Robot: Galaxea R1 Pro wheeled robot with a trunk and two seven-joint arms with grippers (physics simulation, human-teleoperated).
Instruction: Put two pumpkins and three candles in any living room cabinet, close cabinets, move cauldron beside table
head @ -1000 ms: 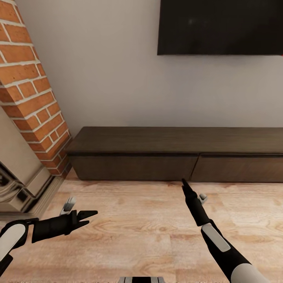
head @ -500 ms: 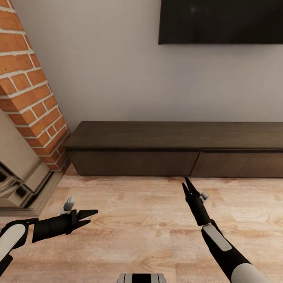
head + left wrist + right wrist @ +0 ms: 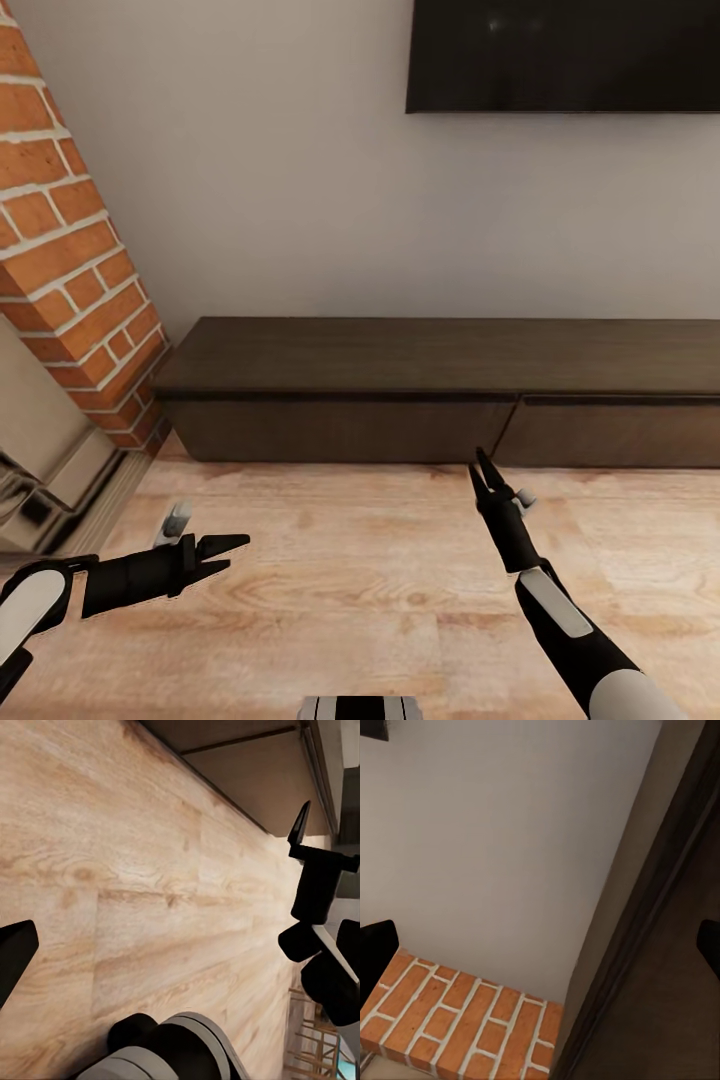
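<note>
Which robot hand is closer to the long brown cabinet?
The right gripper is closer: its open tips sit just short of the cabinet front. The left gripper hangs farther back over the wood floor, pointing sideways.

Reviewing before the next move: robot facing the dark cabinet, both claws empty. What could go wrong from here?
1. The cabinet has plain, handle-free fronts, both shut; the open right claw, hanging just before the seam between them, may find no edge to pull and slip.
2. The brick column and hearth crowd the left claw; swinging that arm outward could strike them.
3. Both claws carry nothing, so opening a drawer now may mean a second trip.
</note>
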